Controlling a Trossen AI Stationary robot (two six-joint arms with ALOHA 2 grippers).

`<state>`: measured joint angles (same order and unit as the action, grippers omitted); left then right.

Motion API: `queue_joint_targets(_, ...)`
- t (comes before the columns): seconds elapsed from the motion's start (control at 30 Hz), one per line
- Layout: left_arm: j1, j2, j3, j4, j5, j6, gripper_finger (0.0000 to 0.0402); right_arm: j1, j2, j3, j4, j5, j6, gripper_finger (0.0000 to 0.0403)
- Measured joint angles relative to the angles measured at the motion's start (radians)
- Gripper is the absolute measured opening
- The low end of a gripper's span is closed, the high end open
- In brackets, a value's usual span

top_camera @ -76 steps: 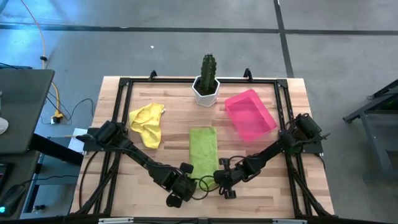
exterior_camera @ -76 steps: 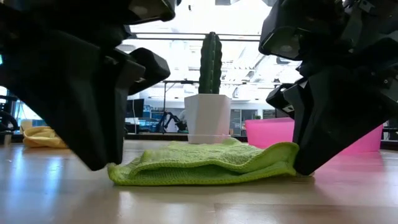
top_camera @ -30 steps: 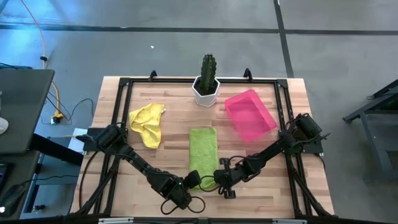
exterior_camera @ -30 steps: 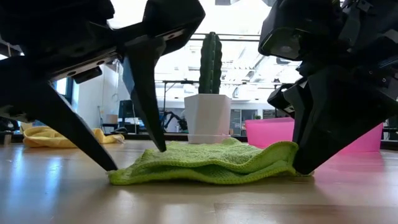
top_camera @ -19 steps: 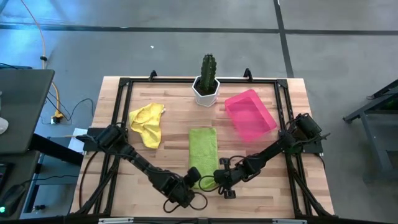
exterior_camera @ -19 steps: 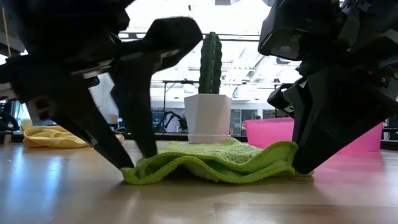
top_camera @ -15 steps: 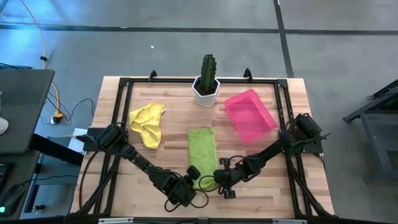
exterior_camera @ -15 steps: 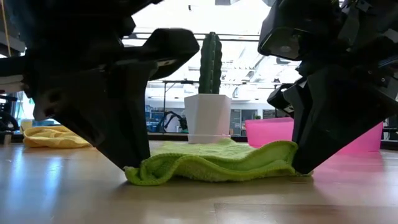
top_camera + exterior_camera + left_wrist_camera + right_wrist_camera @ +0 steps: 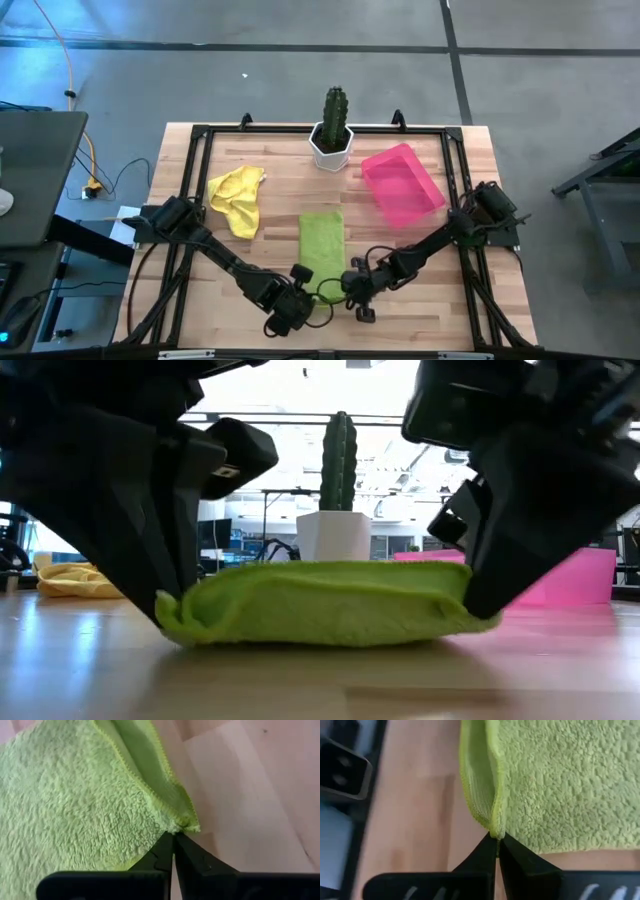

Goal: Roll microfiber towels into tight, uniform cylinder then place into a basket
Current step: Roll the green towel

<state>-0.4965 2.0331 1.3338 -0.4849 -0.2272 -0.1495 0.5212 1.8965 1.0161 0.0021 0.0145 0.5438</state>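
The lime green towel (image 9: 322, 245) lies as a folded strip at the table's middle, its far part on the wood and its near edge (image 9: 320, 605) raised. My left gripper (image 9: 173, 836) is shut on the towel's near left corner, and my right gripper (image 9: 498, 838) on its near right corner. In the high view both grippers (image 9: 305, 290) (image 9: 346, 285) sit at the strip's near end. The yellow towel (image 9: 237, 198) lies crumpled at the far left. The pink basket (image 9: 402, 183) stands at the far right. My left gripper pinches the green towel's near left corner (image 9: 184, 825) between its two fingertips, slanting down from the near left. Two hemmed edges meet there. The corner is lifted off the wood. My right gripper pinches the near right corner (image 9: 495, 827) at a folded hem, between its fingertips, slanting down from the near right. That corner is raised too, and the edge between the two grippers sags a little.
A white pot with a cactus (image 9: 333, 135) stands at the far middle, just beyond the green towel. A black frame (image 9: 200, 140) runs round the table top. Bare wood lies between the towel and the near edge (image 9: 330, 335).
My left gripper has shut on the green towel's near left corner. The towel's near edge, flat on the wood before, now stands lifted between both grippers. Its far part stays on the table.
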Motion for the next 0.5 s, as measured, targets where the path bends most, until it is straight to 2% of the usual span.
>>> queue_joint_targets(0.27, 0.028, -0.003, 0.0, -0.028, 0.075, -0.177, 0.0001, -0.051, 0.0, 0.0, 0.04, -0.025, 0.218, 0.0004)
queue_joint_targets(0.5, 0.034, -0.062, 0.002, -0.067, 0.059, -0.293, 0.0001, -0.068, 0.0, 0.0, 0.044, -0.046, 0.311, 0.0004)
